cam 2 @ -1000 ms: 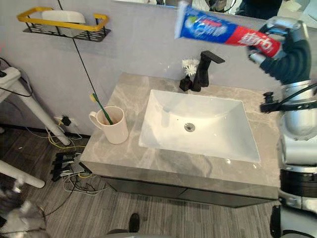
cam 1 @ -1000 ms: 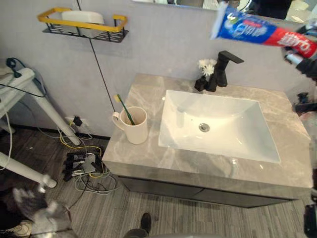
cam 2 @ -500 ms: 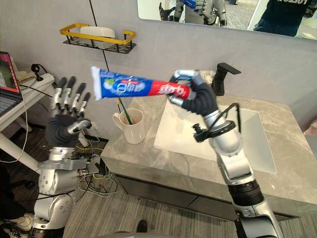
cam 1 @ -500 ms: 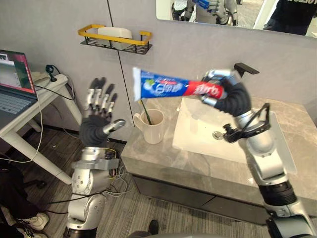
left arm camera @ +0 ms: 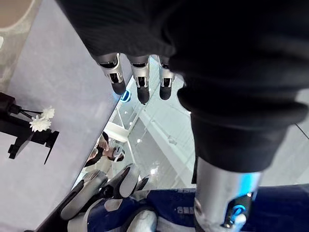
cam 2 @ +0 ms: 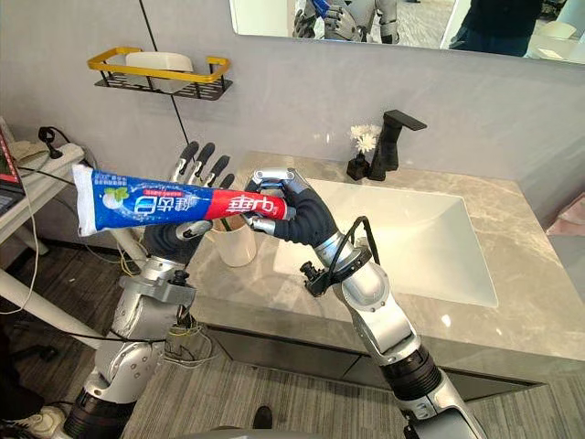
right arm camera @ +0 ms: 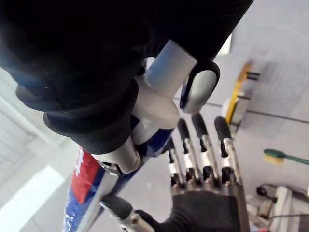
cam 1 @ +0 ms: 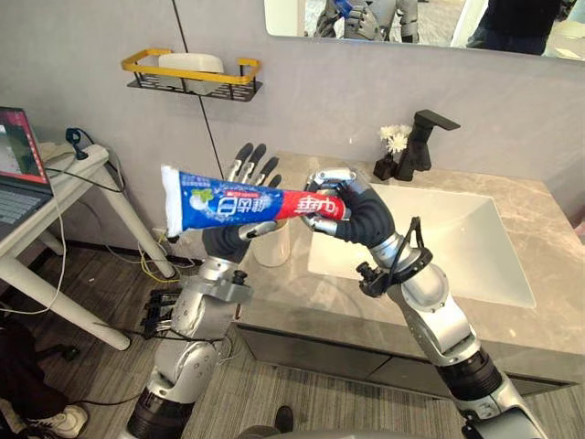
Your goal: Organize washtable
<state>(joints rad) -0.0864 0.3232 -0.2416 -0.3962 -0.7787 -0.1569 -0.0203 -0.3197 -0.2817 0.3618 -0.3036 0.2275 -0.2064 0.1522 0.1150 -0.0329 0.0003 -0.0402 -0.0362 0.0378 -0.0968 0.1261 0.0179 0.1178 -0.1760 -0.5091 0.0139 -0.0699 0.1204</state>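
My right hand (cam 1: 356, 215) is shut on the red cap end of a large blue, white and red toothpaste tube (cam 1: 228, 199). It holds the tube level in the air, left of the sink (cam 1: 457, 238) and over the counter's left end. The tube's white cap (right arm camera: 164, 92) sticks out of the fist. My left hand (cam 1: 227, 242) is open with straight fingers (left arm camera: 137, 79), just behind the tube's blue end, its thumb below the tube. A white cup (cam 2: 236, 247) stands on the grey marble countertop (cam 1: 539, 197), mostly hidden behind the hands.
A black faucet (cam 1: 425, 137) and a small vase of white flowers (cam 1: 395, 137) stand at the back of the sink. A yellow-rimmed wall shelf (cam 1: 187, 73) holds a white soap bar. A white side table with a laptop (cam 1: 18, 174) stands at the left.
The camera has shifted. My right hand has carried the tube down and to the left. My left hand has risen from beside the counter to right behind the tube.
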